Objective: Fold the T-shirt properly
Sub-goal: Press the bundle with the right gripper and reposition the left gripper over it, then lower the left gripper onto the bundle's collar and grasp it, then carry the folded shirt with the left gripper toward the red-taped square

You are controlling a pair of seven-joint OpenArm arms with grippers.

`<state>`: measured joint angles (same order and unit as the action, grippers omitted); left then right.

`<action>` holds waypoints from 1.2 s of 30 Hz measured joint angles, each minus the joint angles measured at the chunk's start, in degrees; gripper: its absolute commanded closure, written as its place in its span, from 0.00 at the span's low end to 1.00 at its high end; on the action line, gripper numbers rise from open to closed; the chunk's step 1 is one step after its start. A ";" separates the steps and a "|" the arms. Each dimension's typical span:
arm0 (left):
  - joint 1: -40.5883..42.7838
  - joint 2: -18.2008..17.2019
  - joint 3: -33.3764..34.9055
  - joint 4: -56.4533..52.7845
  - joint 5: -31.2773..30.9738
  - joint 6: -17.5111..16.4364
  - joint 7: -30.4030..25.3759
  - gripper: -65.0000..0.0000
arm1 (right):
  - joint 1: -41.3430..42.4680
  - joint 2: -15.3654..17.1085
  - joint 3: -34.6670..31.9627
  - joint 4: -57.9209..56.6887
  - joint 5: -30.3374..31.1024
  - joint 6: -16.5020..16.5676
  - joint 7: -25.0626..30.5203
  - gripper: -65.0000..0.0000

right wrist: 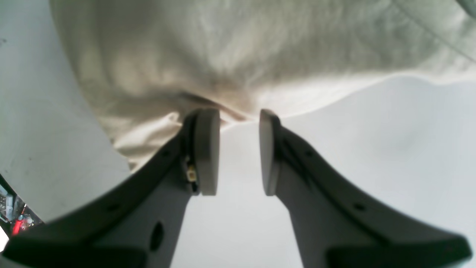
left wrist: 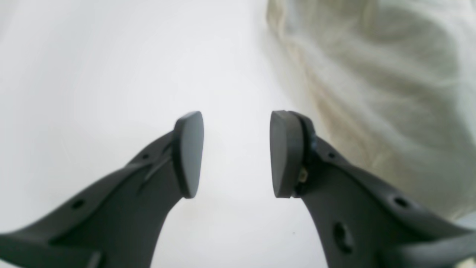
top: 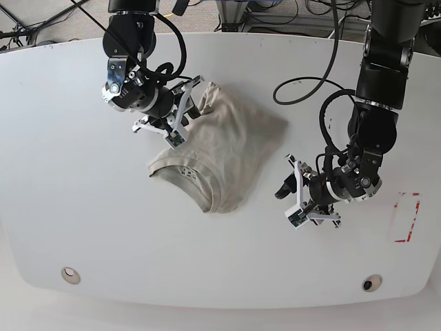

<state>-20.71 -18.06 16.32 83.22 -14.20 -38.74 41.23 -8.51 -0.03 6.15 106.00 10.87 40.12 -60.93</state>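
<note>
You had the T-shirt [top: 224,148] lying in a loose, wrinkled heap near the middle of the white table [top: 69,179], a little toward the far side, with the collar and its small printed label [top: 185,172] turned toward the near edge. In the base view your right gripper [top: 185,114] was at the upper left side of the shirt, right at the cloth where one bunched part [top: 209,98] stood up beside it. In the right wrist view the two pads [right wrist: 206,149] of this gripper stood apart with an empty gap between them, and only the bare table showed in that gap; the edge of the beige cloth [right wrist: 223,56] lay just beyond the fingertips and passed under the left finger, so the claw was spread and was not pinching anything. Whether the pads touched the cloth, I could not tell. Your left gripper [top: 291,189] was on the other side, near the right edge of the shirt but apart from it, above the bare table. In the left wrist view its pads [left wrist: 189,152] were also spread, wider than those of the other gripper, with nothing between them, and the shirt [left wrist: 390,93] showed blurred at the right, beside and behind the right finger. A small red and white mark [top: 406,217] lay on the table far at the right, and two round fittings [top: 69,275] sat close to the near edge.
</note>
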 measured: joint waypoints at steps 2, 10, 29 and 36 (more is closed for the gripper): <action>3.58 1.64 -3.21 6.16 -0.17 0.59 0.48 0.59 | 0.20 0.46 2.47 1.86 0.07 -0.04 -0.59 0.73; 15.23 13.40 -1.11 19.12 7.87 13.94 -0.33 0.38 | 0.68 6.43 11.10 4.98 0.04 -0.24 -5.75 0.73; 19.45 22.29 5.40 -12.02 19.32 29.73 -33.53 0.31 | 0.68 9.88 17.84 4.96 0.92 -0.13 -5.57 0.73; 17.27 21.40 -4.94 -18.16 18.47 27.06 -38.23 0.31 | 0.87 9.94 19.76 4.96 0.87 -0.09 -5.62 0.73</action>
<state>-3.44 3.33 11.38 65.06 4.27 -11.68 3.01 -7.64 9.91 25.91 110.96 11.75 40.03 -66.54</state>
